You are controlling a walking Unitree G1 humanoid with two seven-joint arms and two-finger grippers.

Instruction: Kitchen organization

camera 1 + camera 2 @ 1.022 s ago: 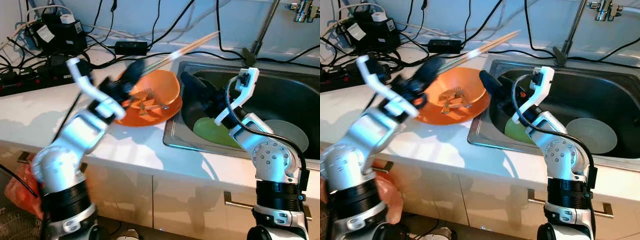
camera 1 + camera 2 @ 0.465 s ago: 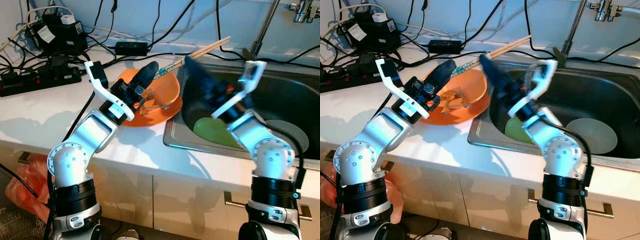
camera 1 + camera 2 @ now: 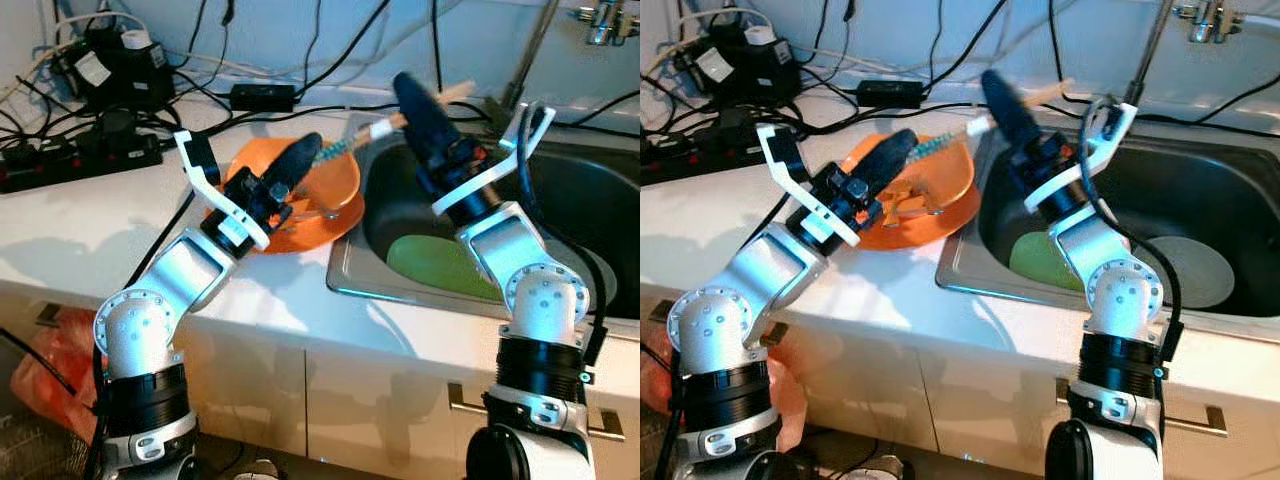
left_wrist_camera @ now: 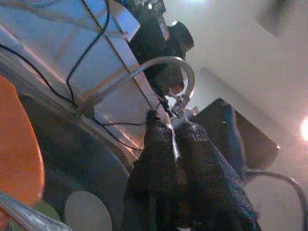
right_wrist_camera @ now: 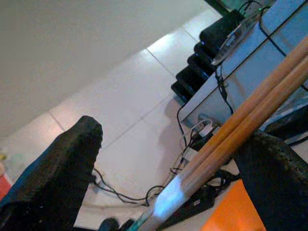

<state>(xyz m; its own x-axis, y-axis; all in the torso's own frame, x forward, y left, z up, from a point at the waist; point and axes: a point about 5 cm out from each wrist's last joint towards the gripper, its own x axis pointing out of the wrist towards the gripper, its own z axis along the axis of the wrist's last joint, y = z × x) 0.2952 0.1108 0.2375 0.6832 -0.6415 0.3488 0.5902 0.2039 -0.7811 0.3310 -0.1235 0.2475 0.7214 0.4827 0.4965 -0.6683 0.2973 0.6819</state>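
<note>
Left eye view: left hand (image 3: 300, 158) sits mid-frame over the orange bowl (image 3: 335, 180), fingers clamped on the patterned end of the chopsticks (image 3: 385, 126). Chopsticks run up-right from there toward the sink (image 3: 600, 210). Right hand (image 3: 425, 108) is at upper centre, right at their far wooden end. Right wrist view has the sticks passing between its two fingers (image 5: 62, 168) with visible gaps either side, so it reads as spread, not yet gripping.

Bowl rests on an orange plate (image 3: 345, 222) on the white counter (image 3: 60, 230), just left of the sink rim; a fork (image 3: 300, 190) lies in it. Green plate (image 3: 430, 265) and grey plate (image 3: 580, 260) are down in the basin.

Judgement: step looks like a handover of the chopsticks, left to right, probably bound for the sink. Next: right closes squarely on both sticks, then left releases. Risk: one stick slips free and drops.
</note>
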